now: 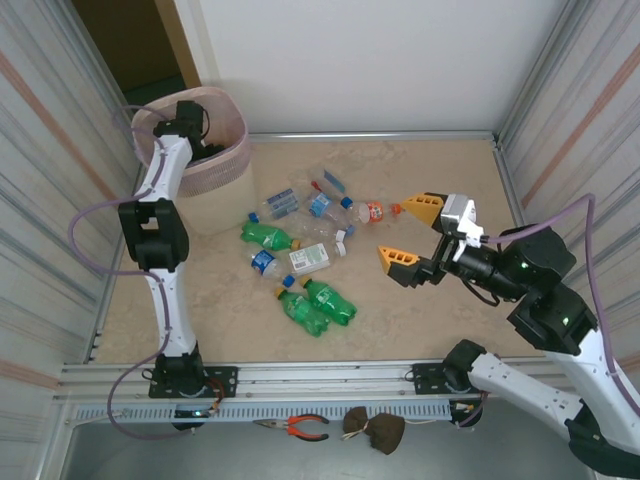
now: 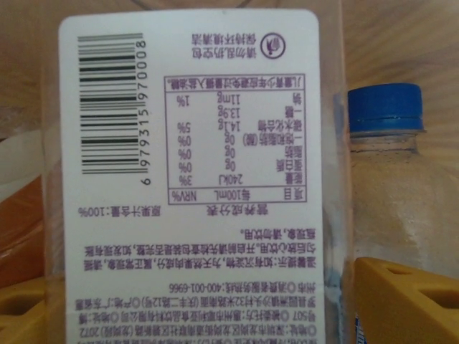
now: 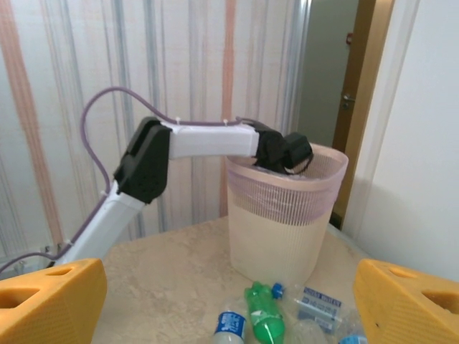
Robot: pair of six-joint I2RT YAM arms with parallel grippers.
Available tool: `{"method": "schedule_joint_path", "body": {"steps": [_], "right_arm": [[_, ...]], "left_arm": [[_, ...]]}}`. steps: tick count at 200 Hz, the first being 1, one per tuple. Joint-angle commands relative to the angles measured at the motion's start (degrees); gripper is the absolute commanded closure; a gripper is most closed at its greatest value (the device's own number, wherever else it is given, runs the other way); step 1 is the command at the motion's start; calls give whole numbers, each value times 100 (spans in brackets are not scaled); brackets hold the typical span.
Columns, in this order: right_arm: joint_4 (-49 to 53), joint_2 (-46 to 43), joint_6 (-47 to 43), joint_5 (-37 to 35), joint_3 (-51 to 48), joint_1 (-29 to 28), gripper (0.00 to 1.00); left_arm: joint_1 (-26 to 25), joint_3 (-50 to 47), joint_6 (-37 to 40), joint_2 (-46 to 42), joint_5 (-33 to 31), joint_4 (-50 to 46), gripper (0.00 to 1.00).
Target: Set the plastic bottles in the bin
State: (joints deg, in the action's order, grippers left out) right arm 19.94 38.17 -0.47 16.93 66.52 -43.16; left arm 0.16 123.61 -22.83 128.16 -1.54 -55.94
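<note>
Plastic bottles: scattered mid-counter, beside bin. Left claw reached into bin, straddling white-labelled bottle; grip could not be told. Right claw released, empty.

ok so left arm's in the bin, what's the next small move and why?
Probably lift the left gripper straight up out of the bin. Its wrist sits inside the rim, and the white-labelled bottle lies between its fingers beside a blue-capped bottle, so it looks delivered; whether the fingers are clear of it I can't tell. On the table, other bottles wait.
</note>
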Motion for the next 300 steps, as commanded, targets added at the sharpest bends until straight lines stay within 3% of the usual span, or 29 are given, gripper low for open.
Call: {"method": "schedule_joint_path", "body": {"steps": [1,63,159,229,300], "right_arm": [[179,140,77,-444,153,-25,12],[653,805,742,-1668,353,165,9],[539,1597,3050,-1124,-88,1727,11],[585,2492,5202,-1903,-320,2001,11],[567,3532,7274,-1891,-451,2383,12]], "left_arm": [[55,215,-91,-283,260,-386,13],[54,411,-78,-780,609,-365,12],[53,132,110,-1995,1100,-143,13],[53,-1106,511,-3346,1911,633,15],[54,-3009,330,-4958,2803,1613,17]]}}
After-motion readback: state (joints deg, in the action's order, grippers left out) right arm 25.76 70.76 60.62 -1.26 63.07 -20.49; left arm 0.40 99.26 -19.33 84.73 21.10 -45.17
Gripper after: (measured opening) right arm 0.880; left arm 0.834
